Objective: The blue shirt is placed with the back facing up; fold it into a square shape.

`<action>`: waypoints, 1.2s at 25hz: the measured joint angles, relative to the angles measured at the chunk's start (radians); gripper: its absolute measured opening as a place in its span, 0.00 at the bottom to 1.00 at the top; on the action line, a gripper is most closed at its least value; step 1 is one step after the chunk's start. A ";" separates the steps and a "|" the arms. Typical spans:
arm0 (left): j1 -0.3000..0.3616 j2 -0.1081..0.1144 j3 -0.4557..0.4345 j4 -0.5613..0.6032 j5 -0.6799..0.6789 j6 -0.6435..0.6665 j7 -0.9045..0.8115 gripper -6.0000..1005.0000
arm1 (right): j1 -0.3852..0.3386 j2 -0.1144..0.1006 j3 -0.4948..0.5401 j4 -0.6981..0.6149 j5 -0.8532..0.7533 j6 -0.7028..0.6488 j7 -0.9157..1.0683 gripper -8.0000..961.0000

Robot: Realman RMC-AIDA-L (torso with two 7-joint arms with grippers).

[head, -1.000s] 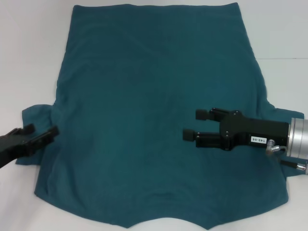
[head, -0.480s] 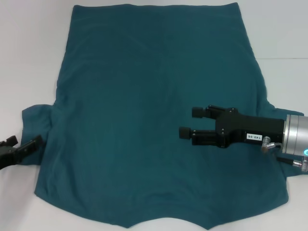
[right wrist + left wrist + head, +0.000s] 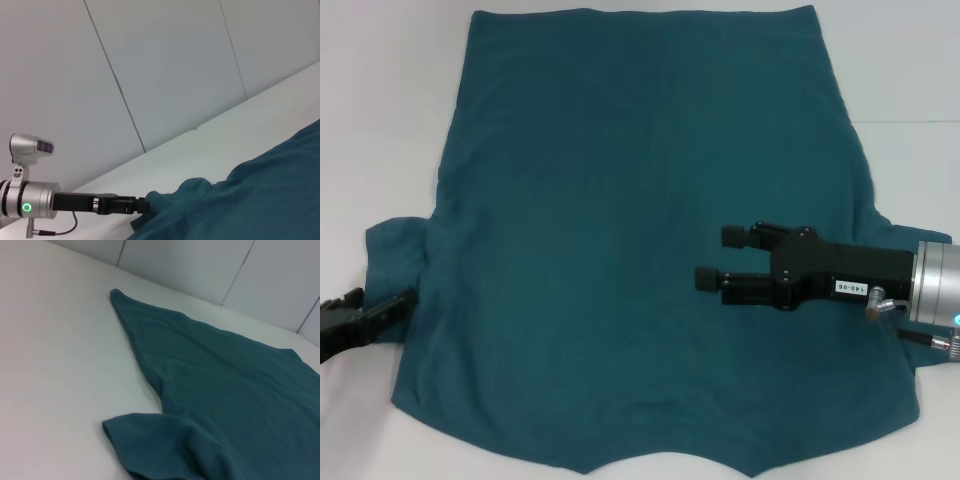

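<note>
Head view: the blue shirt [image 3: 650,240] lies spread flat and back-up, filling most of the frame, hem along the top edge, neck notch at the bottom, one short sleeve jutting out at each side. No fold has been made. The fabric is a soft, matte knit, plain, with faint ripples only.

Change noted: the left gripper [image 3: 382,312], at lower left, drew back half a second ago and has now crept in again to the left sleeve's edge — a renewed approach to grasp, by my judgement. Its fingers are spread.

The right gripper [image 3: 722,258], black, rigid, with fingers spread apart and holding nothing, hovers over the shirt at centre right, barely moved.
</note>
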State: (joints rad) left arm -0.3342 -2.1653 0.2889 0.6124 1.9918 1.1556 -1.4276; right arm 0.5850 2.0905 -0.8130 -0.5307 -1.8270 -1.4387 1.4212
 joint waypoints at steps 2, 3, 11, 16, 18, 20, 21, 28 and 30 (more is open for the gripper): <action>-0.004 0.000 0.001 -0.005 0.001 -0.001 0.001 0.89 | -0.001 0.000 0.000 0.000 0.000 0.000 -0.003 0.98; -0.009 0.001 0.002 -0.008 0.001 -0.001 0.002 0.88 | -0.003 0.000 0.000 0.000 0.000 0.000 -0.005 0.98; -0.020 0.002 0.003 -0.012 0.001 -0.001 0.000 0.83 | -0.005 0.000 0.001 0.001 0.000 0.002 -0.006 0.98; -0.022 0.002 -0.005 -0.013 -0.007 -0.005 -0.002 0.80 | -0.005 0.000 0.005 0.003 0.001 0.002 -0.007 0.98; -0.022 0.002 -0.008 -0.013 -0.008 -0.008 -0.003 0.79 | -0.005 -0.001 0.006 0.003 0.002 0.002 -0.007 0.98; -0.022 0.002 -0.006 -0.013 -0.005 -0.014 -0.004 0.77 | -0.005 -0.001 0.007 0.003 0.002 0.002 -0.007 0.98; -0.022 0.003 -0.005 -0.012 -0.003 -0.017 -0.004 0.77 | -0.005 -0.001 0.007 0.003 0.002 0.002 -0.008 0.98; -0.028 0.004 0.000 -0.013 -0.001 -0.028 -0.005 0.59 | -0.007 -0.002 0.008 0.003 0.006 0.003 -0.009 0.98; -0.029 0.004 0.000 -0.013 0.000 -0.028 -0.005 0.53 | -0.007 -0.002 0.008 0.003 0.006 0.003 -0.009 0.98</action>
State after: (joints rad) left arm -0.3631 -2.1614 0.2885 0.5989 1.9917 1.1273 -1.4330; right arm 0.5783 2.0890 -0.8049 -0.5277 -1.8209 -1.4357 1.4127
